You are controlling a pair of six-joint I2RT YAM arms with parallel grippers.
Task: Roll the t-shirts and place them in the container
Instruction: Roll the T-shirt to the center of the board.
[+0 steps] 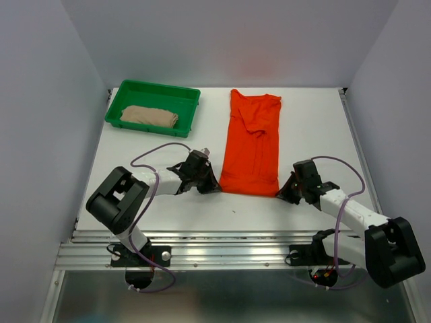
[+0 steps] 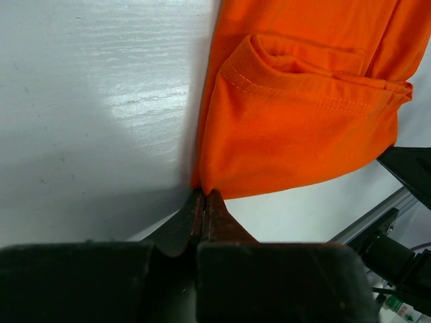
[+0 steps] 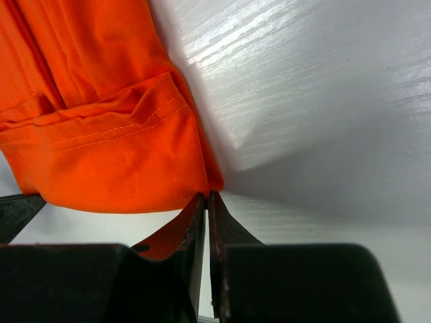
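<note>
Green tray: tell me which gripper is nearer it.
Left. The left gripper, pinching the orange shirt, sits in front of the green tray; the right gripper is across the shirt, farther away.

Top view: I look down from above and behind the arm bases, taking in the whole desk [image 1: 316, 134] up to its far edge.
Left wrist view: I sit low and very close by the near edge, facing the right edge past the left gripper [image 2: 204, 198].
Right wrist view: equally close, facing the left edge past the right gripper [image 3: 207, 200].
Shared: all three catch the orange shirt [image 1: 252, 145] at its near hem.
</note>
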